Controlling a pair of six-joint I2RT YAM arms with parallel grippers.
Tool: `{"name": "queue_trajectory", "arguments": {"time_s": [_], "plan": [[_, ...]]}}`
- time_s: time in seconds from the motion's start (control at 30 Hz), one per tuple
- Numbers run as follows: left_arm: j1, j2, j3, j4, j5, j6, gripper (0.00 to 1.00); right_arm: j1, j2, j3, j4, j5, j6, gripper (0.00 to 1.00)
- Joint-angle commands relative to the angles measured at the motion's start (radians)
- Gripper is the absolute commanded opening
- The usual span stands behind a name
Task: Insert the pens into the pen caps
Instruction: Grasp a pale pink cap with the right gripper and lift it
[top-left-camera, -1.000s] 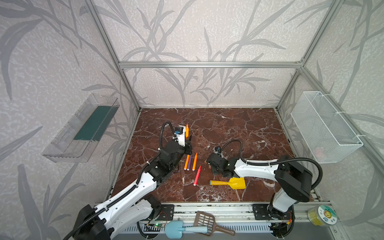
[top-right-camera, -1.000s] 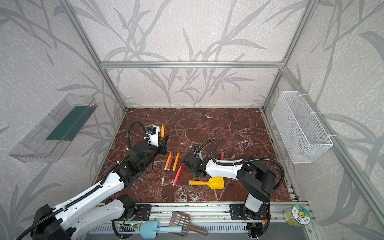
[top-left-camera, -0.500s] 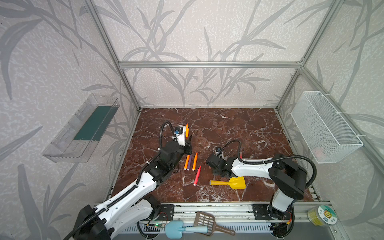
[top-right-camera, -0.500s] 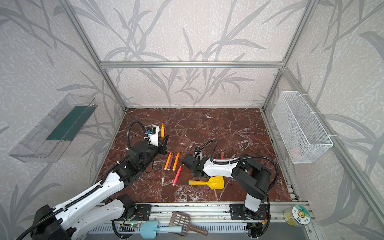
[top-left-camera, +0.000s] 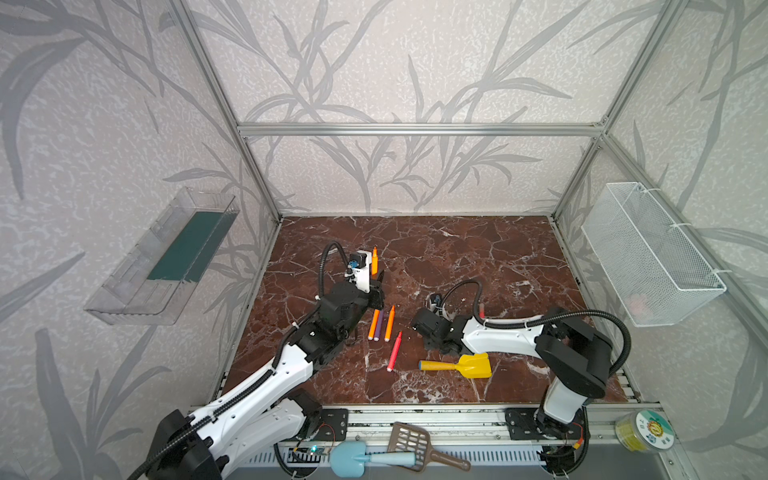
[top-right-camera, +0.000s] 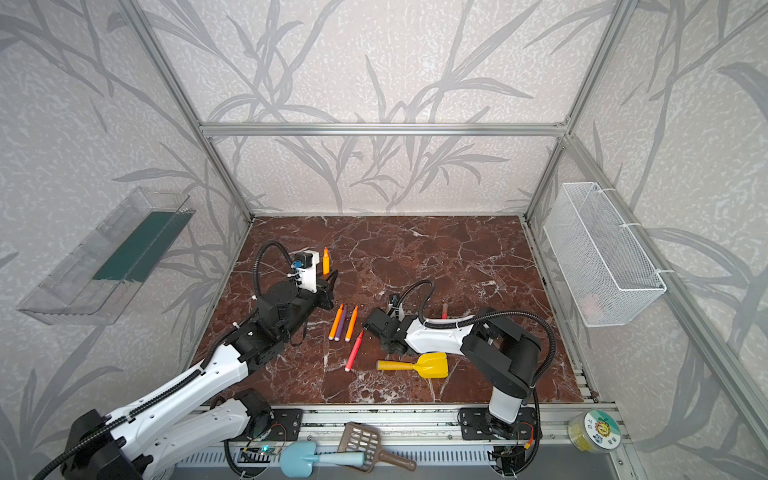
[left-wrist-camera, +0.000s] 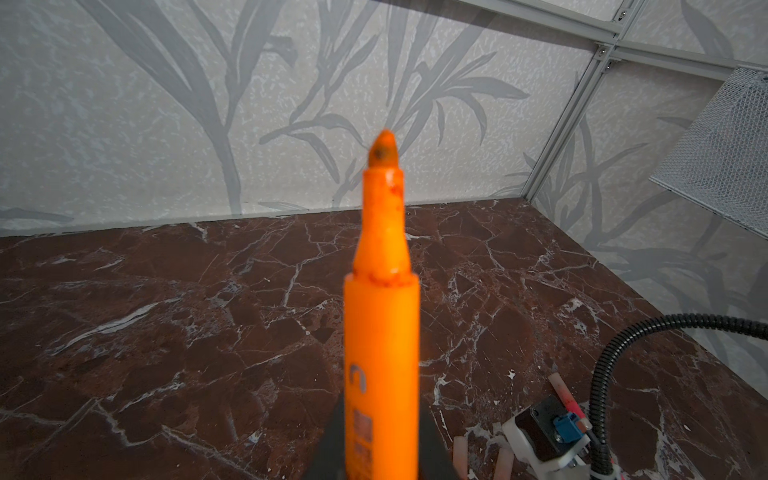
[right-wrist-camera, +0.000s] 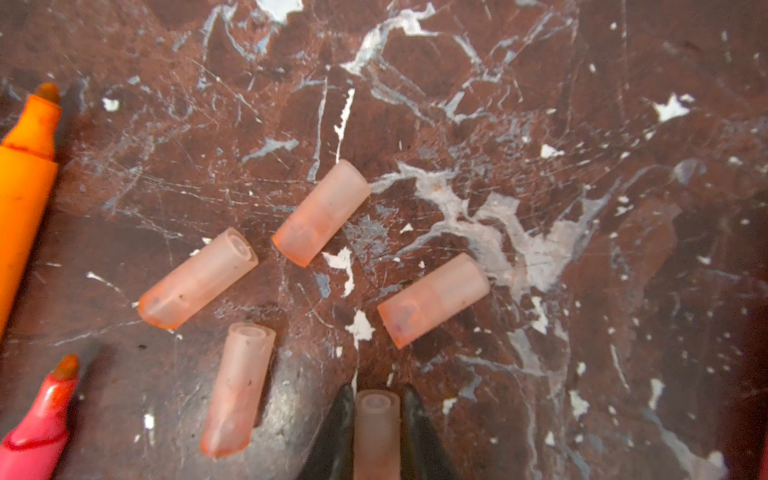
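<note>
Orange pen (left-wrist-camera: 380, 332) | L fingers (left-wrist-camera: 332, 457) clamp it, tip up | R fingers (right-wrist-camera: 415, 436) pinch pen cap (right-wrist-camera: 376, 432) (4 loose caps (right-wrist-camera: 322, 212) nearby)

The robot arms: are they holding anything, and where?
The left fingers pinch an orange pen low on its barrel; the right fingers, a pen cap by its sides.

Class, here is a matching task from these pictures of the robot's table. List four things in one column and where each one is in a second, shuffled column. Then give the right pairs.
Things
1. upright orange pen
2. purple pen
3. yellow toy shovel
4. pen cap nearest the right wrist camera

Places
A. between the jaws of the right gripper
B. lying between two orange pens
C. held by the left gripper
D. lying on the marble table, near the right gripper

Pairs: 1-C, 2-B, 3-D, 4-A
</note>
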Motion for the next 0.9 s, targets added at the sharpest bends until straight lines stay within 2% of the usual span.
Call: {"name": "queue_trajectory", "arguments": {"time_s": [0.0, 0.17, 0.33, 0.43, 0.53, 0.7, 0.77, 0.87], "plan": [[0.005, -0.001, 0.003, -0.015, 0.031, -0.017, 0.0, 0.002, 0.002, -0.042, -0.009, -0.013, 0.017, 0.18], [0.006, -0.009, 0.019, -0.047, 0.121, -0.082, 0.0, 0.002, -0.095, -0.096, 0.016, -0.004, 0.033, 0.16], [0.006, -0.057, 0.021, -0.071, 0.339, -0.201, 0.0, 0.002, -0.22, -0.15, 0.042, 0.002, 0.023, 0.15], [0.002, -0.114, -0.06, -0.043, 0.453, -0.242, 0.0, 0.002, -0.313, -0.21, 0.076, 0.02, 0.038, 0.13], [-0.003, -0.156, -0.189, 0.022, 0.494, -0.302, 0.0, 0.003, -0.429, -0.29, 0.119, 0.043, 0.062, 0.13], [-0.028, -0.141, -0.348, 0.182, 0.556, -0.363, 0.0, 0.001, -0.657, -0.435, 0.182, 0.133, 0.098, 0.12], [-0.059, -0.131, -0.38, 0.212, 0.535, -0.375, 0.0, 0.001, -0.764, -0.5, 0.216, 0.159, 0.109, 0.12], [-0.14, -0.115, -0.37, 0.171, 0.474, -0.356, 0.0, 0.001, -0.929, -0.586, 0.242, 0.193, 0.118, 0.12]]}}
